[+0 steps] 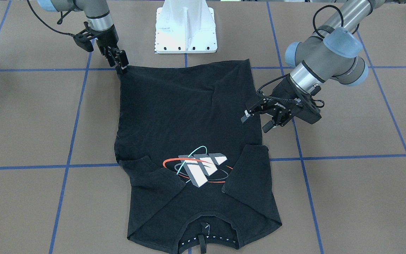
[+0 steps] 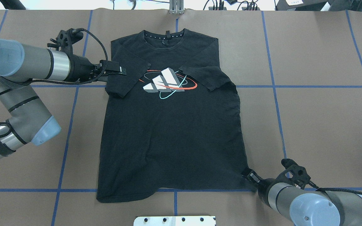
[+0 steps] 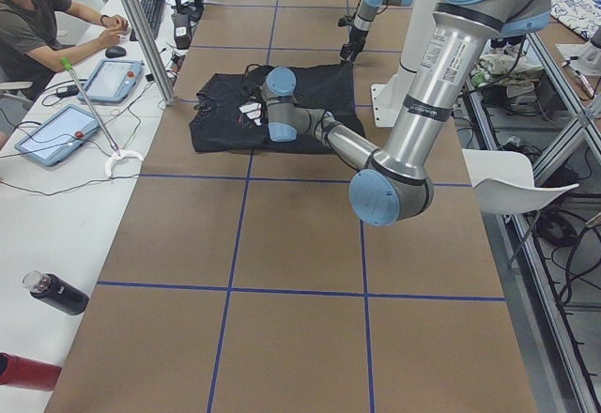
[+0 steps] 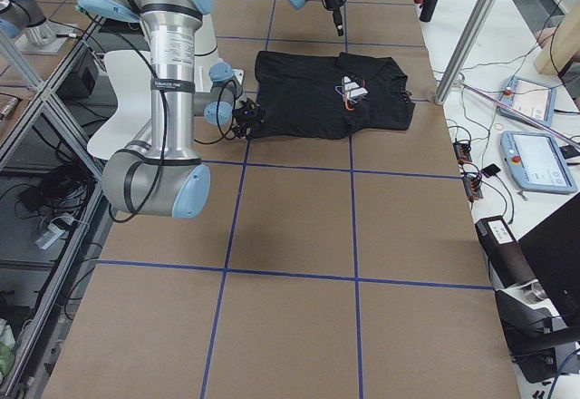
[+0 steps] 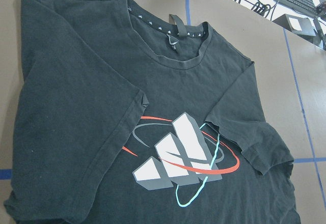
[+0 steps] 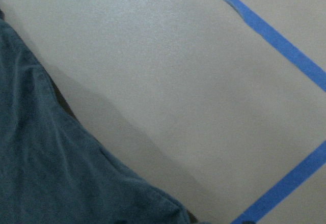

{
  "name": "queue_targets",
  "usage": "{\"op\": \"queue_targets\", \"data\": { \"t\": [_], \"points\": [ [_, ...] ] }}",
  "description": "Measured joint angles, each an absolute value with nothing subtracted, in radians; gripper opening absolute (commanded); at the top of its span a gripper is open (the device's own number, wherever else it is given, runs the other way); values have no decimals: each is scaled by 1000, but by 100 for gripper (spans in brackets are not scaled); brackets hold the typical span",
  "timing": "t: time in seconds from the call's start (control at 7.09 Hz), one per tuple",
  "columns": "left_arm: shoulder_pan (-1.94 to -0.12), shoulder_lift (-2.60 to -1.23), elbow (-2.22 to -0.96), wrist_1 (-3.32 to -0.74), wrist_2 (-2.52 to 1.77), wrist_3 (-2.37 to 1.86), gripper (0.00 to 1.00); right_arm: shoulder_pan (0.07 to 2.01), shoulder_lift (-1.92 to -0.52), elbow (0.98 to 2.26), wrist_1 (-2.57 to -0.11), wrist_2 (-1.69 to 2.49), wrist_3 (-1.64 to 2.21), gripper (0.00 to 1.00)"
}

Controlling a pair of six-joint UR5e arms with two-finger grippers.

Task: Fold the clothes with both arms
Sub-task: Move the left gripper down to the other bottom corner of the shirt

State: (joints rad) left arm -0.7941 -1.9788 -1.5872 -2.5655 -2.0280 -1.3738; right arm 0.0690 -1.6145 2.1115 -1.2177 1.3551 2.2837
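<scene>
The T-shirt [image 2: 171,135] was laid flat and face up on the brown table [image 2: 319,119]. Its hem was turned towards the robot and its collar away, so that one side could be reached by each arm.

Nearest the robot, the right claw [image 2: 250,175] was set low at the hem corner on its own side, touching the cloth or just beside it. It could not be told whether its jaws were closed on the corner, as they were seen small and dark against the black cloth. This placing was judged to suit a pinch of the hem, from which the body could be folded up towards the collar.

Farther out, the left claw [image 1: 256,122] was held spread wide and empty, raised above the shirt's edge on its side. It was judged to be poised for a matching grip that had not yet been taken.

Beyond it, the two sleeves [image 2: 124,78] were seen turned inward over the chest, flanking the printed graphic [image 2: 168,82], so that the outline was narrowed to a plain strip. Farthest away lay the collar [image 2: 165,37].
</scene>
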Motion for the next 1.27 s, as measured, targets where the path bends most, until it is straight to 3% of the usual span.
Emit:
{"op": "queue_targets", "data": {
  "t": [0.28,1.27],
  "points": [
    [-793,-1979,-1583,-2566,-2026,-1374,98,69,-1617,2111,-1218,1353,2284,0],
    [-782,-1929,-1626,-2559,-2073,-1550,98,70,-1629,2169,-1218,1379,2284,0]
  ]
}}
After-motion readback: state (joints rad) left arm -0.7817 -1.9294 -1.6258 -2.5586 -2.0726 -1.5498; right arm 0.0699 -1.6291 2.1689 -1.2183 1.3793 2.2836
